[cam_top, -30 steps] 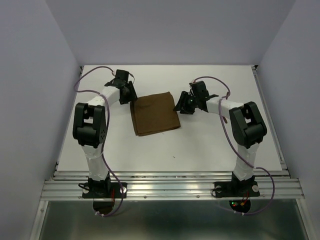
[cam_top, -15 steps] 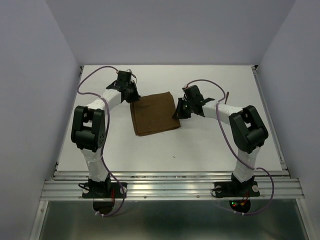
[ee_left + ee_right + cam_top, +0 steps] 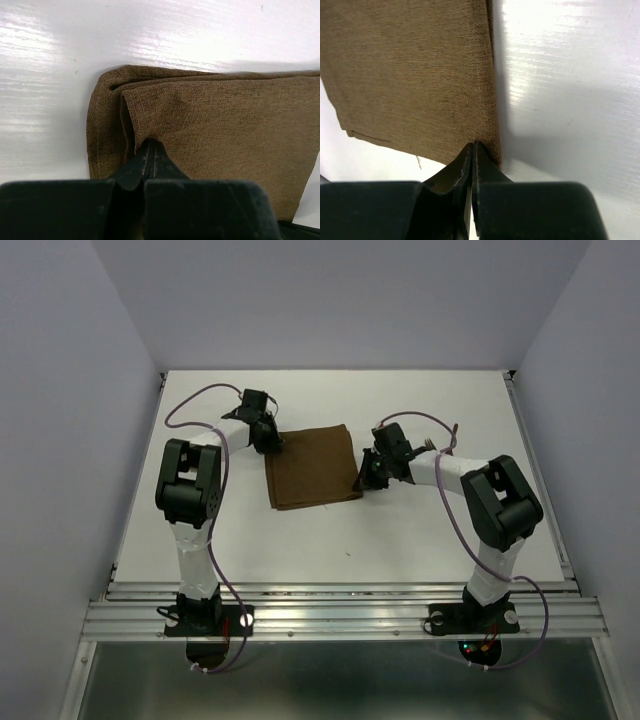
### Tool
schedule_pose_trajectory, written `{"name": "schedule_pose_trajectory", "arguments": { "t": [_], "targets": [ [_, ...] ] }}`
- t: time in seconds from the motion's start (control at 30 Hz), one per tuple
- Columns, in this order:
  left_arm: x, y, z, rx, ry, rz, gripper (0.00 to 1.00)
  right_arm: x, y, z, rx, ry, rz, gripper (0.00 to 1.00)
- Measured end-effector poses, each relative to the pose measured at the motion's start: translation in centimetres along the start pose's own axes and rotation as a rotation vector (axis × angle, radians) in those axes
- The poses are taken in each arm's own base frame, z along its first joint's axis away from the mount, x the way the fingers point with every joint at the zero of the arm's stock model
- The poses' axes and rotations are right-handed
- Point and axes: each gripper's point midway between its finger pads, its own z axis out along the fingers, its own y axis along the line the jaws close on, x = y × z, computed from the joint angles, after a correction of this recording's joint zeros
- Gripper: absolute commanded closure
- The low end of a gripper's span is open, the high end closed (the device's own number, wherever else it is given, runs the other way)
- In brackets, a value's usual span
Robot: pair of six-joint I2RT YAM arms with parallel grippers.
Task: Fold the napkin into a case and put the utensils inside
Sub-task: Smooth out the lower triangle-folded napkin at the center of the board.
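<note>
Both claws are pinched shut on cloth: your left gripper [image 3: 151,150] nips the far-left corner and your right gripper [image 3: 472,148] the near-right corner of the dark brown, soft folded napkin [image 3: 312,465], lying flat on the white table [image 3: 430,530]. Let go of both corners so the layers stay aligned. No brand, label or writing is readable.
</note>
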Motion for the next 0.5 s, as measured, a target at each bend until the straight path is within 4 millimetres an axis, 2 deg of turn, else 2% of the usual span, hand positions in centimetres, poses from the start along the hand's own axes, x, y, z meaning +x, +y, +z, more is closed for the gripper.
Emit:
{"name": "schedule_pose_trajectory", "arguments": {
  "t": [0.17, 0.33, 0.43, 0.5],
  "targets": [
    [-0.7, -0.2, -1.1, -0.009, -0.023, 0.003, 1.0, -1.3, 0.9, -1.1, -0.011, -0.047, -0.014, 0.96],
    [-3.0, -1.3, -2.0, 0.001, -0.074, 0.008, 1.0, -4.3, 2.8, -1.7, -0.033, -0.116, -0.03, 0.96],
    [-3.8, -1.7, -2.2, 0.005, -0.094, 0.01, 1.0, -6.2, 4.0, -1.4, -0.05, -0.155, -0.039, 0.96],
    [-3.9, -1.6, -2.1, 0.001, -0.096, 0.01, 1.0, -6.6, 3.8, -0.6, -0.04, -0.156, -0.036, 0.96]
  ]
}}
